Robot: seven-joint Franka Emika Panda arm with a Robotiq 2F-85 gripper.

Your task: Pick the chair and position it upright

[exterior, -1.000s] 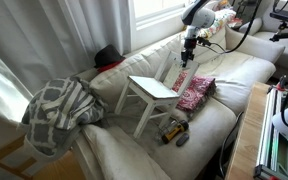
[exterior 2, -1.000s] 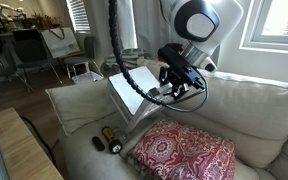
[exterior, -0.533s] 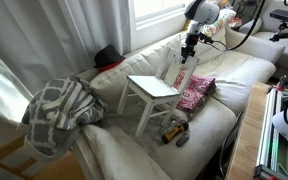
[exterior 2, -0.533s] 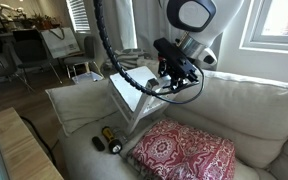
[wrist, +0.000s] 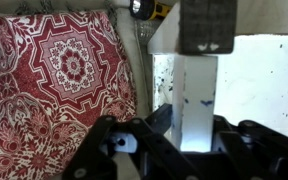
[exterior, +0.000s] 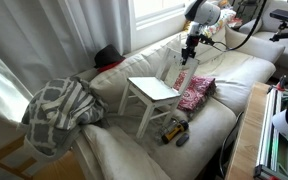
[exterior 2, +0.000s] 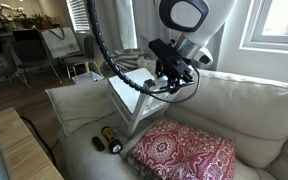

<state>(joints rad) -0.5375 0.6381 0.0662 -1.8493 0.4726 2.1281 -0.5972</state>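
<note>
Blanket: a grey checked blanket [exterior: 62, 112] lay bunched at the left end of the sofa [exterior: 234, 75]. It showed in both exterior views.

Chair: the chair [exterior: 152, 92] was tilted back over the sofa seat, backrest toward the patterned cushion. Both exterior views showed the white seat [exterior 2: 127, 92]. The wrist view showed an upright white bar of the backrest [wrist: 196, 95] with the seat below it.

Torch: a yellow and black torch [exterior: 174, 130] lay on the sofa seat just in front of the chair. It was plainer in an exterior view [exterior 2: 108, 137] and only a sliver at the wrist view's top edge [wrist: 149, 8].

Claw: the claw [exterior: 189, 50] hung at the top of the backrest in both exterior views [exterior 2: 170, 76]. From the wrist [wrist: 189, 135] its dark fingers [wrist: 159, 122] stood on either side of the white bar. They pressed on it.

Cushion: a pink patterned cushion [exterior: 195, 92] lay beside the chair, and its red and white medallions [wrist: 54, 70] were sharpest from the wrist.
</note>
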